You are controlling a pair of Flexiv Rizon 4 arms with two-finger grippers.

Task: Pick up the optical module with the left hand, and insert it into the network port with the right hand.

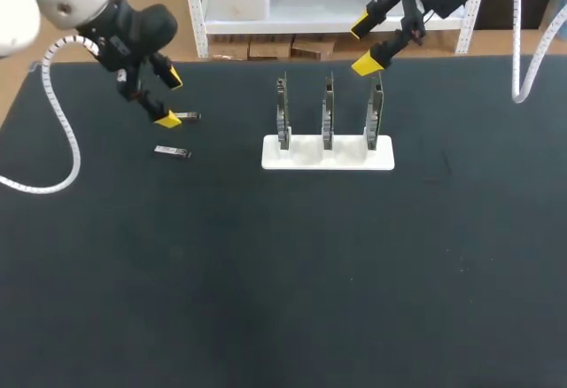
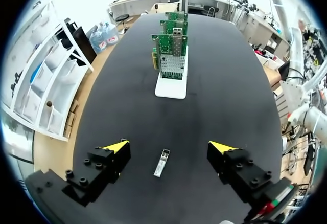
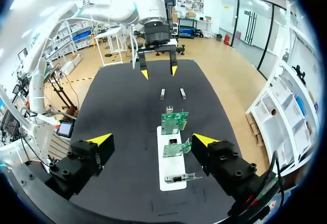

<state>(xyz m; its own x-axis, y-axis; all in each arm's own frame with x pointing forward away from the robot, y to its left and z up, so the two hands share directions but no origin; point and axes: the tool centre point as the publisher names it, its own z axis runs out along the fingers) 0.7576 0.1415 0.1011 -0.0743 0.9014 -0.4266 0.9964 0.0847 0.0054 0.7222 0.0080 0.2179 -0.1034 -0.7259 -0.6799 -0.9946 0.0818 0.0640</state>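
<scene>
- As I judge it, the first step, the pick-up, has not yet begun. Nothing is gripped and nothing is inserted.
- Nearest, on the left of the black table [image 1: 266,273], the nearer optical module [image 1: 173,151] lies flat and untouched.
- Level with it at mid-table, well to its right, a white stand [image 1: 328,153] holds three network cards [image 1: 328,109] upright in a row.
- Just beyond the first module, and apart from it, the farther optical module [image 1: 188,116] also lies flat.
- The left gripper [image 1: 169,98] hangs over this pair with its fingers spread wide and empty. Its wrist view shows one module on the table between the fingers, touching neither. I cannot tell which of the two it is.
- The next move calls for lowering straight down with a finger on each long side of that module, then closing. The module is slim and low, so the tips must come close to the table.
- Farthest, the right gripper [image 1: 365,47] hovers above the far edge behind the right-hand card, fingers spread and empty. It takes the module later; the port itself is too small to make out.
- No label or writing is legible on the modules, cards or stand.
</scene>
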